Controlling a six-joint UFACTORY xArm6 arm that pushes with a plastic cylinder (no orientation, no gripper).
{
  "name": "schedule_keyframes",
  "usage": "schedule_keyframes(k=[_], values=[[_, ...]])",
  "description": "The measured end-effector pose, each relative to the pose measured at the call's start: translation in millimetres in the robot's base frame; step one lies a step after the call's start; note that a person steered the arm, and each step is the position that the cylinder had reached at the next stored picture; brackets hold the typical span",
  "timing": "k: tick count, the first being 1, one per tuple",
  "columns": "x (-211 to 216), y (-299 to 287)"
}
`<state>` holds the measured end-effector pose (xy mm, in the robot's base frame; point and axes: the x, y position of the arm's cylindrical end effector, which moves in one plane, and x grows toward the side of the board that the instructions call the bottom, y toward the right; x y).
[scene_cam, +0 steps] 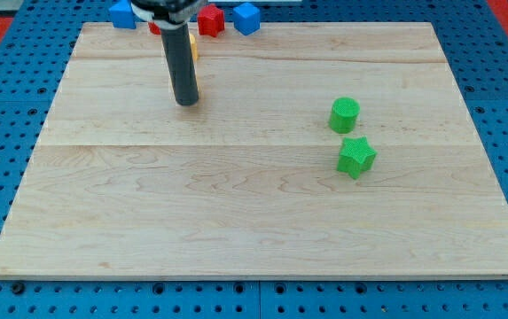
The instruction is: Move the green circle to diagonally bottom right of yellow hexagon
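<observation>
Presently, my tip (185, 102) rested on the wooden board (236, 213) in its far-left part; being a bare rod, it had no jaws to open or close and held nothing. Just behind the rod a sliver of yellow block (194, 49) showed, probably the yellow hexagon, though its shape was mostly hidden. Along the far edge sat a blue block (122, 13) to the left, a red block (210, 19) and a blue cube (246, 17) to the right of the rod. The green circle (344, 114) lay well apart, right of centre, with a green star (356, 156) just nearside of it.

Judgement: approach step, no contact with the circle yet. The next move called for rounding to the circle's right side and pushing it left and slightly farther, stopping near-right of the yellow block, without disturbing the star.
</observation>
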<state>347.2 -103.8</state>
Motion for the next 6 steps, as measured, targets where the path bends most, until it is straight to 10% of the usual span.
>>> schedule_keyframes(k=[1,4,6], values=[[15,-5],[16,248],[55,156]])
